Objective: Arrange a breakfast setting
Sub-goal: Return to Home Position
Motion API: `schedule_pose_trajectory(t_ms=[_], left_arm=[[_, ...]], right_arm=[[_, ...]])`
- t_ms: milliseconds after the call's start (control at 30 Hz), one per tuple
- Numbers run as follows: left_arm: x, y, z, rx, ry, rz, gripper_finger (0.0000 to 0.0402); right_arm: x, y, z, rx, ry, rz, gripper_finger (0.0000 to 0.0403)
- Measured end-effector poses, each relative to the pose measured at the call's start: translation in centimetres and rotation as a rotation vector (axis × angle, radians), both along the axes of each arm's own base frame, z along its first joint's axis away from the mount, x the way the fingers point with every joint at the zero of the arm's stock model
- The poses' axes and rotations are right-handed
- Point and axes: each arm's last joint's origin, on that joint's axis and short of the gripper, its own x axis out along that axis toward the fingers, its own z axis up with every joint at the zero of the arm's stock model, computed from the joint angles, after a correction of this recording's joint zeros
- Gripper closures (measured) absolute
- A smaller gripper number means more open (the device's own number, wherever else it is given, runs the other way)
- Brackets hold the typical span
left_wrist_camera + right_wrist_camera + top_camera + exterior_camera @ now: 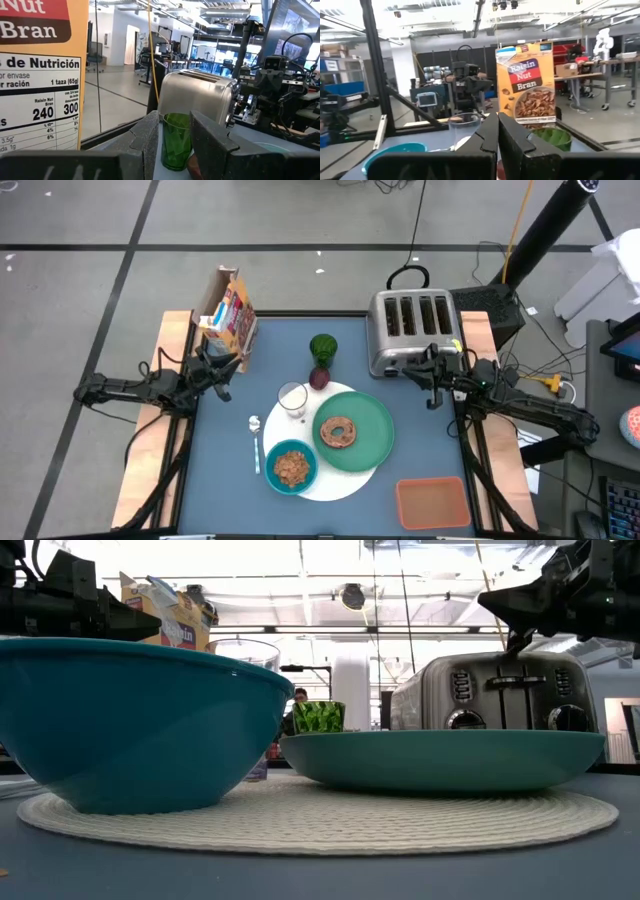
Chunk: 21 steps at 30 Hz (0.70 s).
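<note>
A white round placemat (345, 480) lies mid-table. On it rest a green plate (372, 442) with a brown bagel (337, 431), a teal bowl (291, 467) holding cereal, and a clear glass (293, 398). A dark-red fruit (318, 378) sits at the placemat's far edge. A spoon (256, 445) lies on the table left of the placemat. My left gripper (232, 367) (175, 117) is open and empty above the table's left side. My right gripper (415, 372) (497, 117) is shut and empty in front of the toaster.
A steel toaster (412, 330) stands at the far right. A green glass (323, 348) is far centre and a cereal box (230, 315) far left. An orange tray (432, 502) lies near right.
</note>
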Motion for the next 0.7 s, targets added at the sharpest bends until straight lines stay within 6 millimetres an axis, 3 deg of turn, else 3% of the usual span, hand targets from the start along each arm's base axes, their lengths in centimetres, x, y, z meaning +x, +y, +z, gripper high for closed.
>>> schedule_pose_trajectory(t_ms=[333,700], left_arm=[[0.0,0.0,0.0,-0.008,-0.005,-0.001,0.0286],[0.0,0.0,0.0,-0.019,-0.012,-0.003,0.0286]], right_arm=[[0.5,0.9,-1.6,0.102,0.153,0.063,0.0402],[0.8,2.1,-1.6,0.129,0.152,0.045,0.0403]])
